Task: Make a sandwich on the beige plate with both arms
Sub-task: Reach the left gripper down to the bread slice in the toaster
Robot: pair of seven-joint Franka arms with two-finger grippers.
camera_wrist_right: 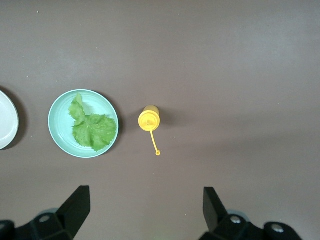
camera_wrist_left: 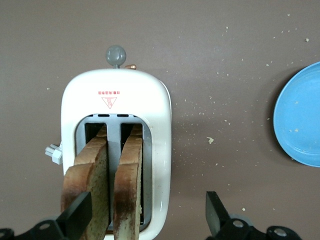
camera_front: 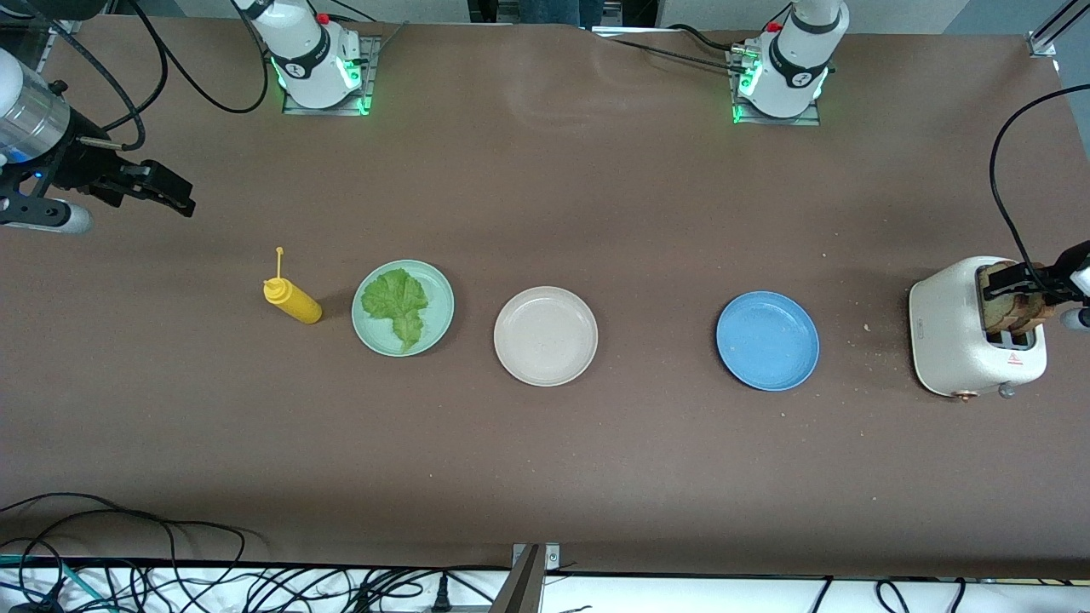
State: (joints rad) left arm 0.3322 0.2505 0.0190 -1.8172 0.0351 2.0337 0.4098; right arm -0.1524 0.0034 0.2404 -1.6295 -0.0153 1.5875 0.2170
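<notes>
The beige plate lies bare at mid-table; its rim also shows in the right wrist view. A green lettuce leaf rests on a mint green plate beside it. Two browned bread slices stand upright in a white toaster at the left arm's end. My left gripper hangs open just above the toaster, one finger over the outer slice, the other past the toaster's side; the second slice lies between them. My right gripper hovers open over bare table.
A yellow squeeze bottle stands beside the mint plate, toward the right arm's end. A blue plate lies between the beige plate and the toaster. Crumbs dot the table near the toaster. Cables run along the table's near edge.
</notes>
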